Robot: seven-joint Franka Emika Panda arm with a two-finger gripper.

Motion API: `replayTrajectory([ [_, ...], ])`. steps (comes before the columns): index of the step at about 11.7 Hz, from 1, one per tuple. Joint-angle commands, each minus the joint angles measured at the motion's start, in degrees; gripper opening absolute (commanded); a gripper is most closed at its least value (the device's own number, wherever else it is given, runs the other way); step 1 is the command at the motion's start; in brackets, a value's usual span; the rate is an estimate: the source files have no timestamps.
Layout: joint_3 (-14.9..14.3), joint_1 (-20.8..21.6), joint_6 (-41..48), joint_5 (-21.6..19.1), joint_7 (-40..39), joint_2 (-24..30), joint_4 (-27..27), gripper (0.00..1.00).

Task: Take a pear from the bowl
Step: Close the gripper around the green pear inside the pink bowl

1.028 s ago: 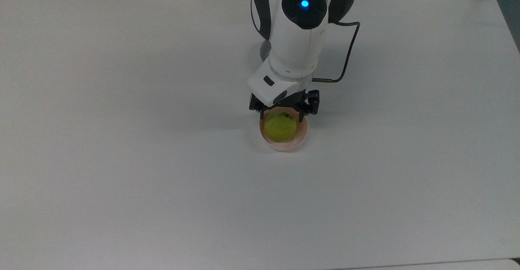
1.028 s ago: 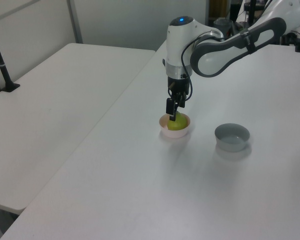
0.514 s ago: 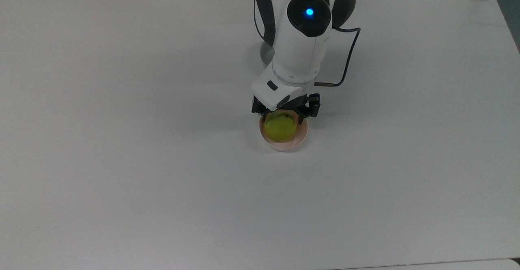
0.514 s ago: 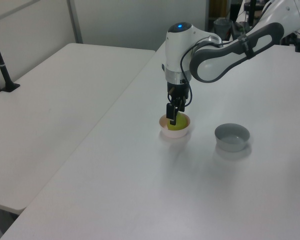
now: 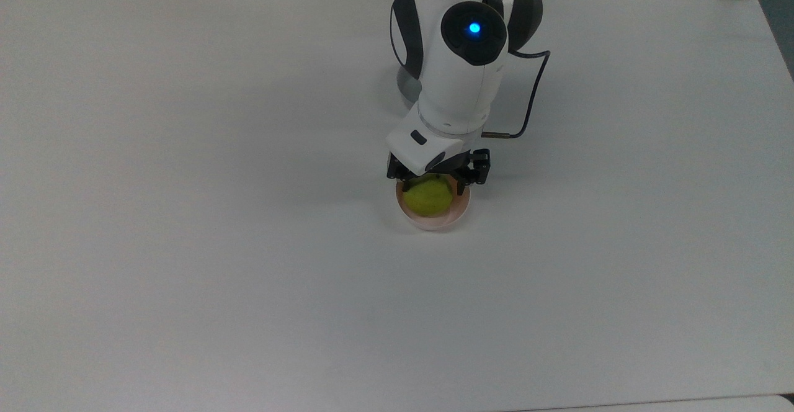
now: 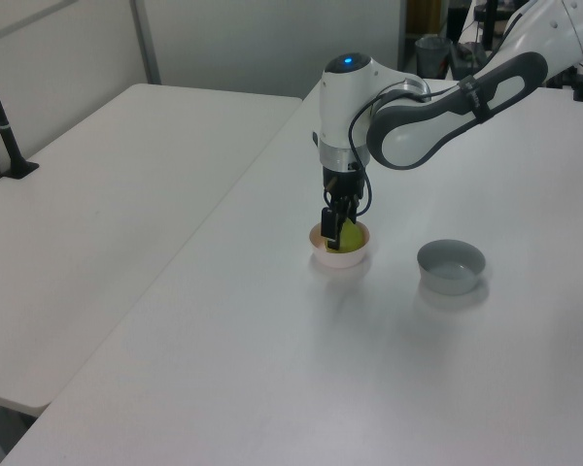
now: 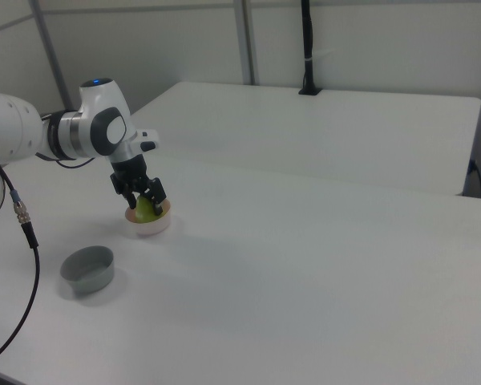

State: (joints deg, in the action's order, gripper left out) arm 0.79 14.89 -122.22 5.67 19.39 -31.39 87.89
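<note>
- Gripper (image 5: 433, 183) hangs straight down over the bowl (image 5: 434, 221), fingers spread apart, one on each side of the pear (image 5: 428, 197).
- Fingers (image 7: 157, 192) reach down past the top of the fruit in the right view, so they look level with its upper half; whether the pads touch it I cannot tell.
- Pear sits in the pink bowl, directly under the gripper, between the fingers, not off to one side.
- It is narrower at the top, with its long axis roughly upright.
- In the top view the fingers stand to the pear's left and right, so closing should squeeze it across its width; I'd judge closing and lifting is what remains.
- Grey bowl (image 6: 451, 265) stands well apart on the table (image 5: 186, 213).
</note>
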Motion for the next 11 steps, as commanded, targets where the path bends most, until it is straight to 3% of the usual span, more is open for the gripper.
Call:
replayTrajectory([
  [1, -0.35, 0.49, -1.44, 1.63, 1.52, -0.34, 0.61, 0.92],
  [5, -0.35, 0.40, -1.53, 1.72, 1.52, -0.51, 0.61, 0.91],
  [6, -0.35, 0.49, -1.53, 1.72, 1.52, -0.78, 0.61, 0.84],
  [9, -0.27, 0.58, -1.44, 2.07, 1.35, -0.78, 0.53, 0.51],
  [11, -0.27, 0.58, -1.18, 1.98, 1.35, -0.34, 0.35, 0.50],
])
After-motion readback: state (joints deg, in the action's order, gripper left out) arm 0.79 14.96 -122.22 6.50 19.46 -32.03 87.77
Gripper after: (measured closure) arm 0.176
